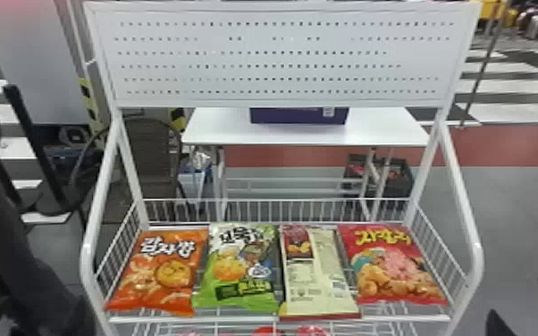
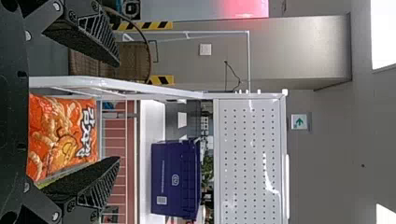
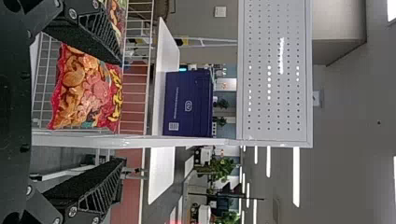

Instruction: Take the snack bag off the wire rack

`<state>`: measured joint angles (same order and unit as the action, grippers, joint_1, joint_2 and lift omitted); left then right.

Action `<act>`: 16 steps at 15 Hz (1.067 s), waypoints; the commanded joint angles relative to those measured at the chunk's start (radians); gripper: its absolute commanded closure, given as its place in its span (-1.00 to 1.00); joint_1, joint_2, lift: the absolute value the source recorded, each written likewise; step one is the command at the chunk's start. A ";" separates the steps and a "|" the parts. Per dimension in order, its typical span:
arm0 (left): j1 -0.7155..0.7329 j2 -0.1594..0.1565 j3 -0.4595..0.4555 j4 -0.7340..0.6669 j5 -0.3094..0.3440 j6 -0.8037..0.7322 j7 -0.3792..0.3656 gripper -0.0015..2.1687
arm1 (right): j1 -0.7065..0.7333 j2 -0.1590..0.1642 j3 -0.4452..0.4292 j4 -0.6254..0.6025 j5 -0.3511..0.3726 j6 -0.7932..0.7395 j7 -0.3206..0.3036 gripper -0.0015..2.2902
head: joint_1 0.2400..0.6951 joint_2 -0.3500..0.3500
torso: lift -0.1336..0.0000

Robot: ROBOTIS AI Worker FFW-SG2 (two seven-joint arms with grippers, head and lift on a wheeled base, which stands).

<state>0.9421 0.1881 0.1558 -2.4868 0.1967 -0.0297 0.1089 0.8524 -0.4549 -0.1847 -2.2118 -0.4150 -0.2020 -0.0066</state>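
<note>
Several snack bags lie side by side on the wire rack (image 1: pixel 277 319): an orange bag (image 1: pixel 158 270), a green bag (image 1: pixel 239 268), a cream bag (image 1: pixel 319 272) and a red bag (image 1: pixel 393 266). Low at the left edge is my left gripper (image 1: pixel 40 309); my right gripper (image 1: pixel 525 315) is low at the right, outside the rack's side. The left wrist view has my left gripper (image 2: pixel 117 112) open and empty, the orange bag (image 2: pixel 60 133) beyond it. My right gripper (image 3: pixel 121 111) is also open and empty, near the red bag (image 3: pixel 86 91).
Slanted white posts (image 1: pixel 462 223) flank the rack, and a perforated white panel (image 1: pixel 281 58) rises above it. Behind stands a white table (image 1: pixel 219 129) with a dark blue box (image 1: pixel 297 117). A wicker chair (image 1: pixel 149 156) is at the back left.
</note>
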 commanded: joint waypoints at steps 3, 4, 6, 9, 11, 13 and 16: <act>0.014 0.001 0.037 -0.001 0.013 -0.011 -0.003 -0.82 | 0.001 0.001 -0.001 0.004 -0.001 -0.010 0.002 -0.87 | 0.14 0.00 | 1.00; 0.015 0.001 0.041 -0.003 0.015 -0.011 -0.005 -0.82 | 0.001 -0.001 -0.001 0.004 -0.001 -0.010 0.002 -0.87 | 0.14 0.00 | 1.00; 0.018 -0.001 0.047 -0.012 0.017 -0.011 -0.005 -0.82 | 0.001 -0.004 -0.001 0.006 -0.001 -0.007 0.004 -0.87 | 0.14 0.00 | 1.00; 0.018 -0.006 0.048 -0.012 0.017 -0.011 -0.006 -0.82 | 0.001 -0.007 -0.005 0.007 -0.004 -0.001 0.013 -0.87 | 0.14 0.00 | 1.00; 0.018 -0.007 0.047 -0.012 0.015 -0.011 -0.006 -0.82 | -0.001 -0.010 -0.007 0.009 -0.008 -0.001 0.013 -0.87 | 0.14 0.00 | 1.00; 0.018 -0.012 0.045 -0.015 0.013 -0.014 -0.005 -0.82 | -0.027 -0.008 0.008 0.034 -0.014 -0.007 0.013 -0.87 | 0.14 0.00 | 1.00; 0.020 -0.016 0.036 -0.015 0.010 -0.014 -0.006 -0.82 | -0.177 -0.004 0.133 0.110 0.021 0.020 0.010 -0.87 | 0.14 0.00 | 1.00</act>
<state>0.9617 0.1734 0.1970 -2.5020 0.2077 -0.0436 0.1036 0.7580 -0.4629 -0.1200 -2.1401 -0.4171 -0.2031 0.0037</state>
